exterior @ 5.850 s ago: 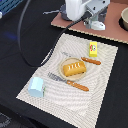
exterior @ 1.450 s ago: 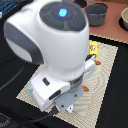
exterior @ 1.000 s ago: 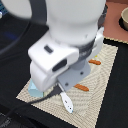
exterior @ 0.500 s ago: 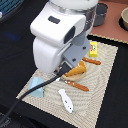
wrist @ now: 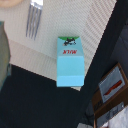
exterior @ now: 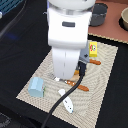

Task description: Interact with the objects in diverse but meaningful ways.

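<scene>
The arm looms over the woven placemat (exterior: 102, 75), hiding its own jaws so I cannot tell their state, while the pale blue carton (exterior: 36, 86) lies flat near the mat's corner, apparently within reach, directly under the wrist camera.

— Underneath? Dark table (exterior: 20, 55), covered in part by a striped beige mat (exterior: 102, 75).
— And directly on the table? A reddish-brown board beyond the mat's far edge.
</scene>
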